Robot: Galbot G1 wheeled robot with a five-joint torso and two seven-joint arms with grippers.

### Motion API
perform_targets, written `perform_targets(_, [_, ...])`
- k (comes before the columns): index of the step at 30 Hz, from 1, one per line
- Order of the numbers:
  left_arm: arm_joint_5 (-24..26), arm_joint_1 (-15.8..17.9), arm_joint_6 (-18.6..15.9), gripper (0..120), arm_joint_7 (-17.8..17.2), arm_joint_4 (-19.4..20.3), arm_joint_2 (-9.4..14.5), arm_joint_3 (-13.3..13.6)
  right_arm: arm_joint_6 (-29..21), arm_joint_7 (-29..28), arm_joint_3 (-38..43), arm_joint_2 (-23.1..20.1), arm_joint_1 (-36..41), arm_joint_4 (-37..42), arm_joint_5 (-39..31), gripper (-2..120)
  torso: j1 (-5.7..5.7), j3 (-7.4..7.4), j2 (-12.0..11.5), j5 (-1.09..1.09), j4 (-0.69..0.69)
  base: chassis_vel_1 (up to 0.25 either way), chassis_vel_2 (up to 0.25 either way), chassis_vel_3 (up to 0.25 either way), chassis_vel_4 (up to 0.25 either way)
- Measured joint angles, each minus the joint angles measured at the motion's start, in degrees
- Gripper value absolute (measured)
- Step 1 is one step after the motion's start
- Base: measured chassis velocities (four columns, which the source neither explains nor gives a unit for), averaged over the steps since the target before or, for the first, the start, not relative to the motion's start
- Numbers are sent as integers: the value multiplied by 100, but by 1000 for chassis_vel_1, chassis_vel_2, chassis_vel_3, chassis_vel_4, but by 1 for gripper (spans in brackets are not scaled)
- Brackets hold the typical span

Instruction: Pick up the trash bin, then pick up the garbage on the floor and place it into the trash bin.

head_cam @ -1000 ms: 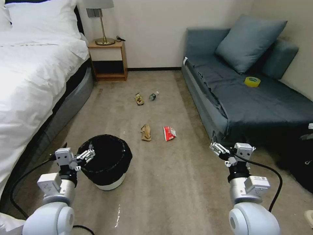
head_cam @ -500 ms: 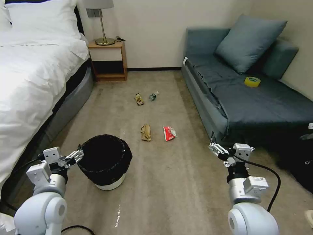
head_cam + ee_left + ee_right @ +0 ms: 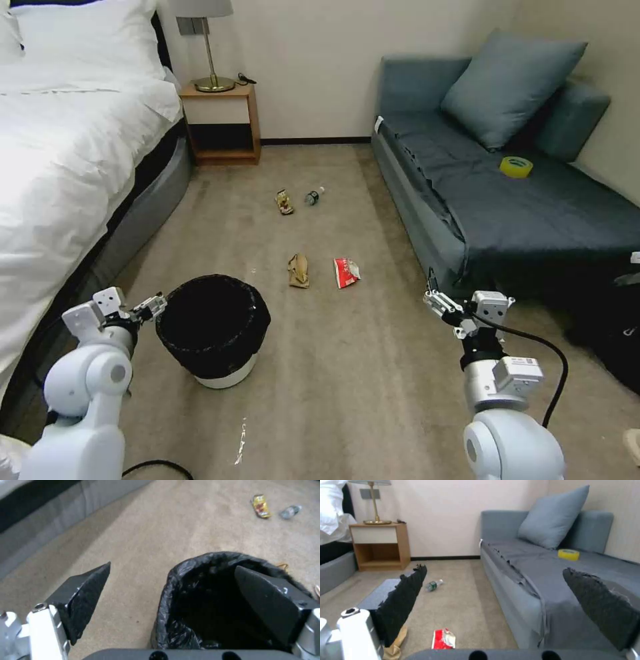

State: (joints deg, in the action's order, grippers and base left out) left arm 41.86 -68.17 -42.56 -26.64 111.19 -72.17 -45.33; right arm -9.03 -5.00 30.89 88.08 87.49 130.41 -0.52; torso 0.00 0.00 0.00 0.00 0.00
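Trash bin (image 3: 213,330) stands on the floor's near-left part, beside the bed; our left tool (image 3: 152,306) straddles its bagged rim, fingers spread. We fear pinching only loose liner, tipping it. Right tool (image 3: 437,302) hangs spread, empty.

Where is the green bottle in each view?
Head view: green bottle on the carpet, beside the snack wrapper.
Left wrist view: bottle beyond the trash bin, beside that wrapper.
Right wrist view: bottle on the carpet, near the sofa.
Shared landmark: the bed's grey base, in all three.
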Motion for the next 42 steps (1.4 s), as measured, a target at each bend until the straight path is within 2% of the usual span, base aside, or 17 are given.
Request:
perform_targets(3, [170, 69, 9, 100, -118, -339, 103, 19, -4, 16, -27, 1, -37, -42, 3, 100, 0, 0, 0, 0, 1, 0, 0, 0, 0])
perform_targets(8, [288, 121, 14, 100, -159, -614, 163, 52, -4, 20, -43, 6, -50, -66, 11, 100, 0, 0, 0, 0, 1, 0, 0, 0, 0])
perform_targets(11, [511, 227, 23, 100, -188, -958, 215, 146, -5, 22, -51, 20, -80, -78, 21, 100, 0, 0, 0, 0, 1, 0, 0, 0, 0])
perform_targets(18, [718, 359, 31, 99, -246, -1158, 229, 249, -12, 38, -92, 24, -147, -121, 27, 100, 0, 0, 0, 0, 0, 0, 0, 0, 0])
perform_targets(27, [990, 568, 37, 99, -328, -1670, 330, 408, -1, 41, -90, 17, -227, -183, 30, 100, 0, 0, 0, 0, 0, 0, 0, 0, 0])
perform_targets(33, [1099, 664, 40, 99, -329, -1809, 317, 505, 9, 41, -94, 26, -243, -209, 38, 100, 0, 0, 0, 0, 0, 0, 0, 0, 0])
perform_targets(37, [1174, 743, 46, 97, -351, -1886, 316, 607, 26, 41, -84, 25, -242, -215, 41, 100, 0, 0, 0, 1, 1, 0, 0, 0, 0])
perform_targets(39, [1221, 800, 55, 93, -389, -1941, 316, 669, 34, 39, -72, 23, -242, -218, 41, 100, 0, -1, 0, 3, 1, 0, 0, 0, 0])
perform_targets(41, [1226, 859, 77, 82, -412, -2019, 309, 728, 41, 36, -63, 22, -247, -221, 41, 100, -1, -1, 0, 6, 2, 0, 0, 0, 0])
perform_targets(42, [1226, 859, 77, 82, -412, -2019, 309, 728, 41, 36, -63, 22, -247, -221, 41, 100, -1, -1, 0, 6, 2, 0, 0, 0, 0])
